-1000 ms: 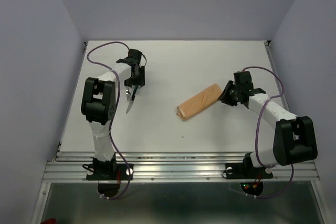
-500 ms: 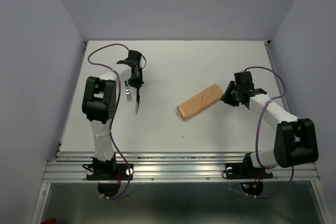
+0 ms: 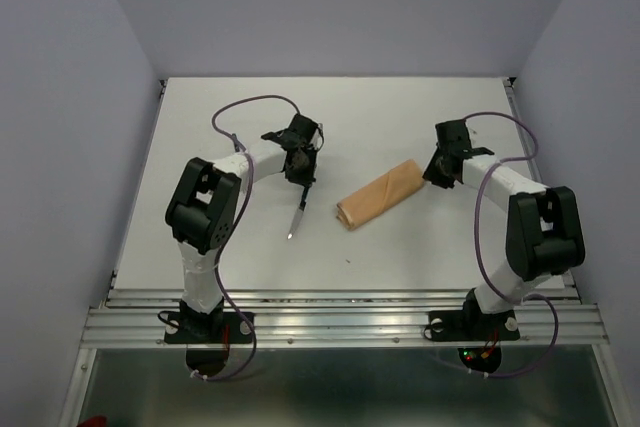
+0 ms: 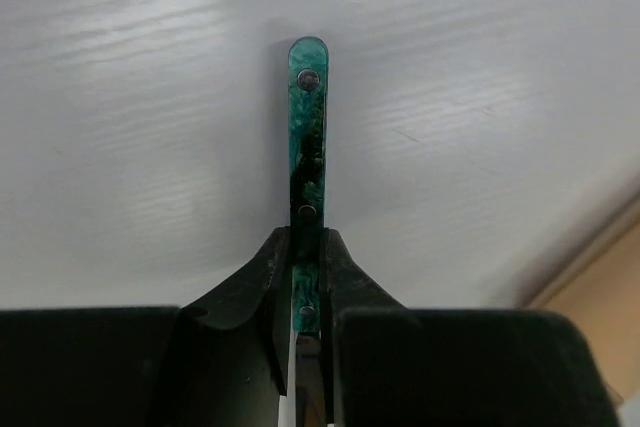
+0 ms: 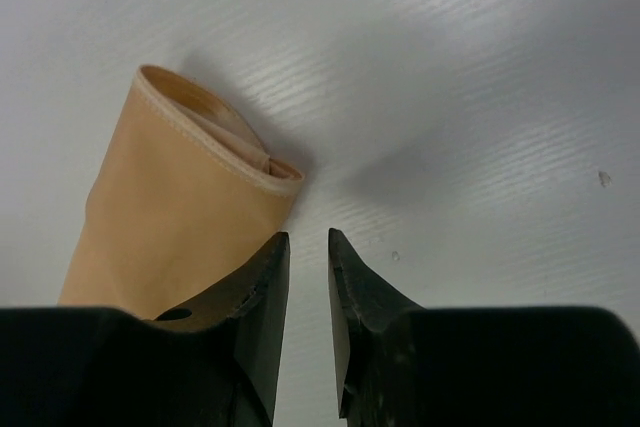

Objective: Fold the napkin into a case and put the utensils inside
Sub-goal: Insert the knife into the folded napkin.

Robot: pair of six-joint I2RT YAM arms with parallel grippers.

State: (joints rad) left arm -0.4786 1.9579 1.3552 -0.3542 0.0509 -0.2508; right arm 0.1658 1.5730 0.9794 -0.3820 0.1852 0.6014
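The left fingers (image 4: 262,277) clamp the green handle of a utensil (image 4: 307,117), its silvery end pointing toward the near edge in the top view. That arm has swung in from the left side of the counter (image 3: 420,247), so the utensil is now close to the case (image 3: 378,194). The right fingers (image 5: 262,287) stand narrow with nothing between them, raised near the case's hemmed end. The folding looks finished, so sliding the utensil in is probably next.

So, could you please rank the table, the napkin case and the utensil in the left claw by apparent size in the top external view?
1. table
2. napkin case
3. utensil, far slimmer than the case; its upper end is hidden in the left claw
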